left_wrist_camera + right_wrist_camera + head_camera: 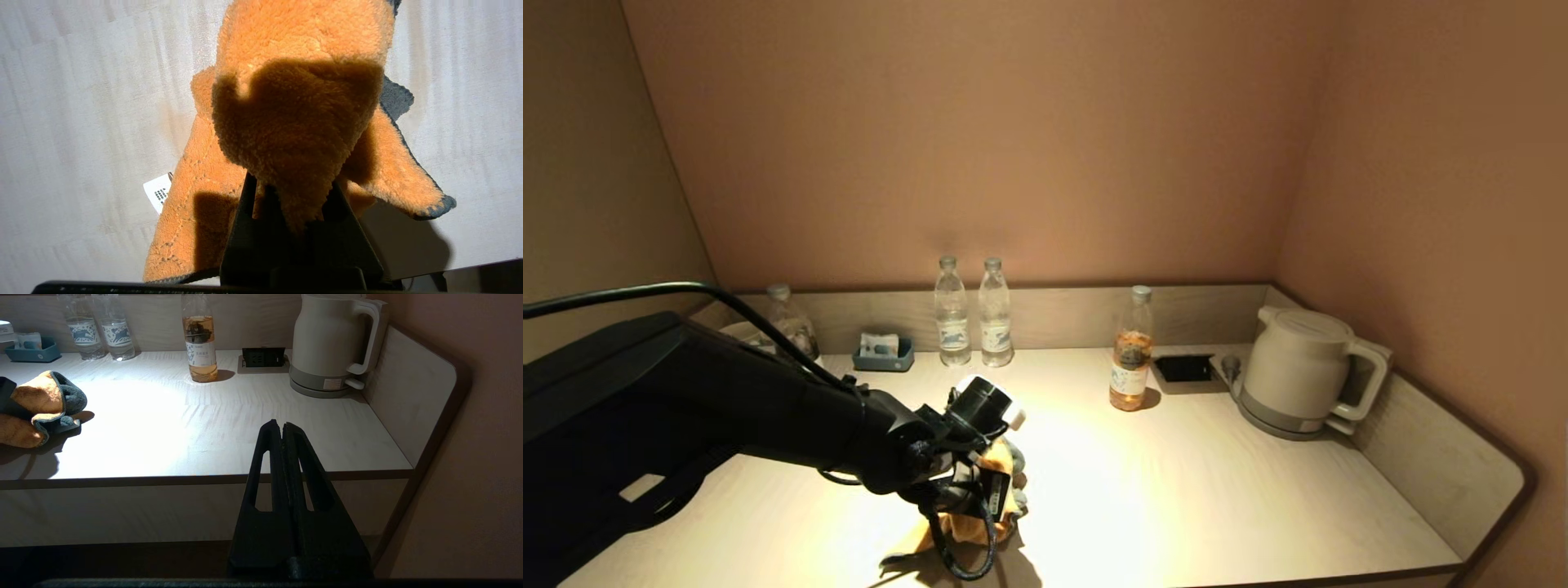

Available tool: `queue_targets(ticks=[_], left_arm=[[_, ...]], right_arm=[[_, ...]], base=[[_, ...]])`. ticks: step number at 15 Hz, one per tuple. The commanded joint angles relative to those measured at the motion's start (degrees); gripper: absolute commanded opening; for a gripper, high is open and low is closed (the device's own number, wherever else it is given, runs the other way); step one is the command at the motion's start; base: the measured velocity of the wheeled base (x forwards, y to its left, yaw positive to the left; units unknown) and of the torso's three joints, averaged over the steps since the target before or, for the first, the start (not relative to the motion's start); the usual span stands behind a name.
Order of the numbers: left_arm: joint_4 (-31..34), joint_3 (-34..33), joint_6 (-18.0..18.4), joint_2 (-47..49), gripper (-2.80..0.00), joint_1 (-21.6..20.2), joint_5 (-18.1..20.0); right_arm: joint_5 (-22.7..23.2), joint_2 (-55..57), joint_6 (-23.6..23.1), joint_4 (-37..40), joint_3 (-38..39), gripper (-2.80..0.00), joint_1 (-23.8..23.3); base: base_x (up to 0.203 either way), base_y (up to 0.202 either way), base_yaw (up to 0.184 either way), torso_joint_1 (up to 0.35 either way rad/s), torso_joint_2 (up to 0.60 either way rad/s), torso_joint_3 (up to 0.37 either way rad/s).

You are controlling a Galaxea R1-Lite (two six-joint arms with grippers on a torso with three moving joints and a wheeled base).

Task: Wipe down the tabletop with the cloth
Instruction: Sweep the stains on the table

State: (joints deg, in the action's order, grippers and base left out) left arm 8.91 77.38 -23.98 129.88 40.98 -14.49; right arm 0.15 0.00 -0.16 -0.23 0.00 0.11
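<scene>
Left of the amber bottle (1131, 349), near the front edge of the tabletop (1217, 490), the left arm reaches across from the robot's left side with its wrist bent down, and the left gripper (292, 192) has its jaws pinching a fold of the cloth (294, 122). That orange cloth, edged in grey with a white tag at one side, bunches up around the fingers while its lower part lies spread on the wood. Behind it, by the back wall, stand a small blue tray (883, 355) and two clear water bottles (973, 314) side by side, well to the left of the amber bottle. Just right of the amber bottle a black socket panel (1184, 367) sits set into the surface, and beyond it a cream kettle (1303, 371) rests on its base in the corner. The right gripper (282, 428) is held level short of the table's front edge, higher than the tabletop, its jaws pressed together. Plain tan walls enclose the pale wooden alcove.
</scene>
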Motion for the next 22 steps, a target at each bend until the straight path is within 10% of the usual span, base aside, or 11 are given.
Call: queue_targets(ticks=[1,11,22], left_arm=[[0.0,1.5,-0.6,1.3,-2.80,1.3,0.0],[0.4,22.7,-0.4,16.7,-2.80,1.9,-0.9],[-3.5,34.2,14.6,24.2,-2.80,-6.1,-6.6]], right_arm=[[0.0,0.0,0.0,0.0,0.0,-2.80,0.0],[0.0,0.0,0.0,0.0,0.0,-2.80,0.0],[0.0,0.0,0.0,0.0,0.0,-2.80,0.0]], base=[[0.000,0.000,0.000,0.000,0.00,0.000],[0.000,0.000,0.000,0.000,0.00,0.000],[0.000,0.000,0.000,0.000,0.00,0.000]])
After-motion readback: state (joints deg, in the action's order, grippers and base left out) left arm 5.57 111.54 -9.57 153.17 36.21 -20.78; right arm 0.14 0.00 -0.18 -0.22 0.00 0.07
